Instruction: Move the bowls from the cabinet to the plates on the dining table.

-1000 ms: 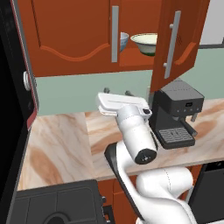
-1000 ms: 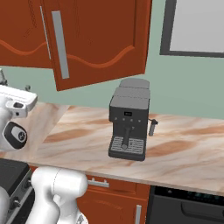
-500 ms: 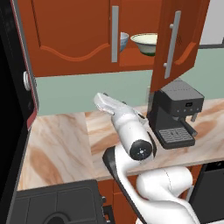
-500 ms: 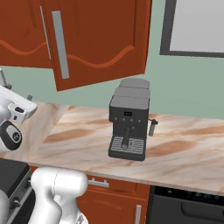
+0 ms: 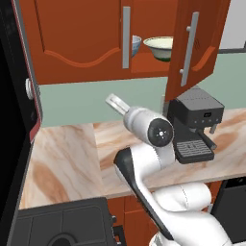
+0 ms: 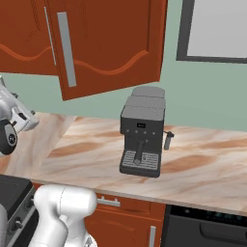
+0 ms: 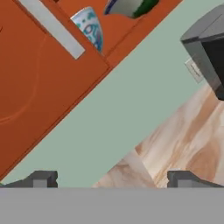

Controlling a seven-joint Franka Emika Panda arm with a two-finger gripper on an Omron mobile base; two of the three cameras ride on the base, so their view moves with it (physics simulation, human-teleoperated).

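Observation:
The cabinet [image 5: 77, 38] hangs above the counter with its right door [image 5: 192, 48] swung open. On its shelf stand both bowls: the cream bowl with a green band [image 5: 162, 47] and a pale bluish bowl [image 5: 136, 44], half hidden behind the closed left door. My gripper [image 5: 114, 101] is below and left of them, over the counter, pointing at the green wall. In the rolled hand view the gripper [image 7: 113, 179] is open and holds nothing, with the pale bowl [image 7: 89, 28] and the cream bowl [image 7: 131, 6] far ahead at the top. The plates and the dining table are out of view.
A black coffee machine [image 5: 194, 122] [image 6: 142, 132] stands on the marble counter [image 5: 67, 153] right of the arm, under the open door [image 6: 111, 43]. A tall dark appliance [image 5: 14, 120] walls the left side. A black stovetop [image 5: 62, 226] lies at the front.
The hand has turned and tipped upward, from lying across the counter to pointing at the back wall below the cabinet. The jaws have stayed open. The bowls have not moved.

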